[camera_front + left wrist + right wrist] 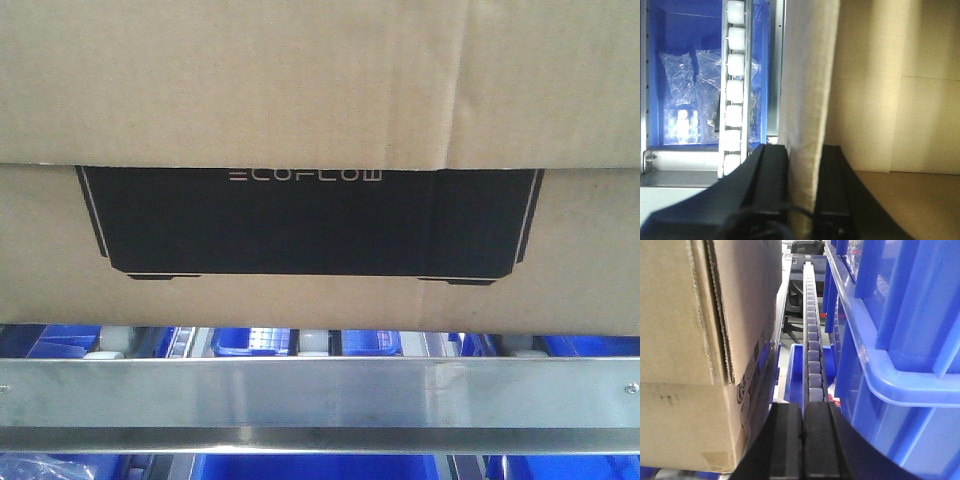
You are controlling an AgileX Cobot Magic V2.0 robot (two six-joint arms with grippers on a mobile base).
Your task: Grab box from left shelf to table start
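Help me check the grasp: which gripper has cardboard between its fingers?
The left gripper: a box flap sits between its fingers. The right gripper is shut, empty.

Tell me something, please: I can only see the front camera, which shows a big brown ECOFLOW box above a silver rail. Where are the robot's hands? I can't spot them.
Observer: The left gripper is at the box. A pale cardboard wall stands between its two black fingers, which look closed on it.
Visitor: And the other hand, is it holding the box too?
Observer: No. The right gripper is shut with nothing in it. It sits in the gap between the side of the box and a blue bin.
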